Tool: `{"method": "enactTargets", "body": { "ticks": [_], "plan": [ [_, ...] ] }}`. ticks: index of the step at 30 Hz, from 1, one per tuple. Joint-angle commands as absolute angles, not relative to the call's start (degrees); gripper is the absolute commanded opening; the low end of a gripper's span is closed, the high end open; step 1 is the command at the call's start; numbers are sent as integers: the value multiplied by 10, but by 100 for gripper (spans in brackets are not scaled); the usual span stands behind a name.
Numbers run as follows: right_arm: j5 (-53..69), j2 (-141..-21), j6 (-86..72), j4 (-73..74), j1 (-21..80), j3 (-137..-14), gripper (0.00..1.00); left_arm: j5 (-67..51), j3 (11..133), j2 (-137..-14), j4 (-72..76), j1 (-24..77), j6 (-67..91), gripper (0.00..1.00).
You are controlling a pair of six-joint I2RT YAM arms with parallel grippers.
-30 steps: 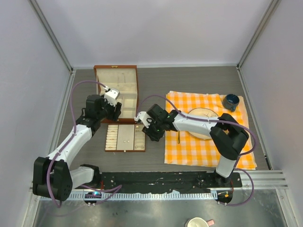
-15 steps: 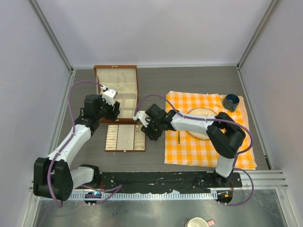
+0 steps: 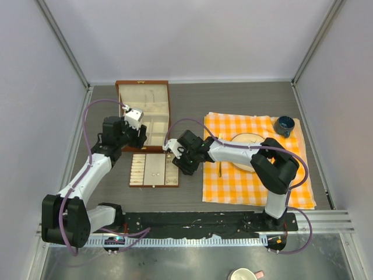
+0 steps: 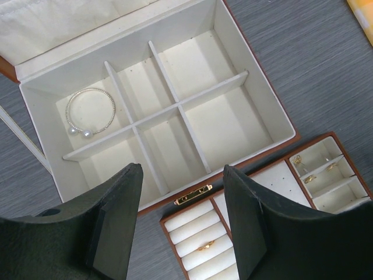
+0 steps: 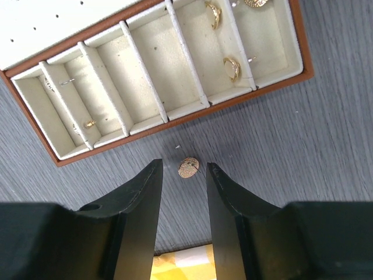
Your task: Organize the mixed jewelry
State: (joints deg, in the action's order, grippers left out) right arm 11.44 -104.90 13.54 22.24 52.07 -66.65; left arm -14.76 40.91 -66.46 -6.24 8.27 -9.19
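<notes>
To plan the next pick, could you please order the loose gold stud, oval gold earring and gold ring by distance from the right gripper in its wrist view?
From the right gripper:
1. loose gold stud, on the table at its tips.
2. oval gold earring, in the tray, up-right.
3. gold ring, same compartment, top edge.

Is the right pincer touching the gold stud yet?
Apart: right wrist view shows bare table between the gold stud and the right pincer, both sides.
</notes>
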Motion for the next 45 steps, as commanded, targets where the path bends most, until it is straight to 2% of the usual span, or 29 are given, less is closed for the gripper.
{"method": "enactTargets", "body": {
  "ticks": [1, 15, 30, 33, 40, 45],
  "plan": [
    [116, -1051, 134, 204, 526, -684, 42, -162, 418, -652, -36, 78, -83, 62],
    [106, -1062, 135, 201, 527, -689, 39, -167, 417, -653, -34, 77, -83, 63],
    [89, -1066, 134, 203, 532, -692, 29, -168, 416, -653, -36, 76, -88, 63],
    [88, -1066, 134, 206, 533, -691, 27, -169, 415, -654, -36, 77, -87, 63],
    [86, -1058, 135, 215, 533, -693, 12, -170, 417, -655, -37, 72, -83, 63],
    [80, -1045, 141, 233, 533, -713, 4, -178, 422, -655, -35, 63, -71, 63]
  ]
}}
